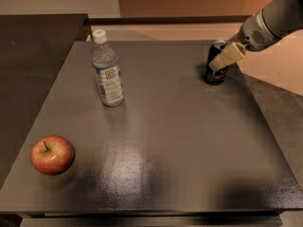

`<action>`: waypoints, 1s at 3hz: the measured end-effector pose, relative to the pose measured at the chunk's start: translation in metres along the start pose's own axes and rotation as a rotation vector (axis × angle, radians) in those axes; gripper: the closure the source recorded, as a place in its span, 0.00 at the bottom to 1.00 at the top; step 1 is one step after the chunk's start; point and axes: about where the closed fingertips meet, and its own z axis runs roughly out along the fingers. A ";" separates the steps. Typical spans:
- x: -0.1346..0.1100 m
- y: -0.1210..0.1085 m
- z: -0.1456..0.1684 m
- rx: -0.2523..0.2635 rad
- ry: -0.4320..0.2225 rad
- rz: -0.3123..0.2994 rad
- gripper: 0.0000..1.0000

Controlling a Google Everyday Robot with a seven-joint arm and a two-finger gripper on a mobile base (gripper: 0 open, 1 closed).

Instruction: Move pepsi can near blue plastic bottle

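pepsi can [214, 76] — half behind pincer [226, 58]

Dim, warm; table [189, 141] glare ctr; end effector [217, 64] at pepsi can [215, 76].

Single high view, angled down over table [165, 141]; gripper [220, 61] upper right.

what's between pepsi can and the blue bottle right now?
Only bare table, per the camera view. Gripper sits at the pepsi can; blue plastic bottle stands apart.
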 end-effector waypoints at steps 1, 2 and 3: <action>-0.003 0.003 -0.002 -0.016 -0.013 -0.009 0.62; -0.005 0.005 -0.003 -0.026 -0.020 -0.015 0.85; -0.027 0.027 0.000 -0.085 -0.053 -0.067 1.00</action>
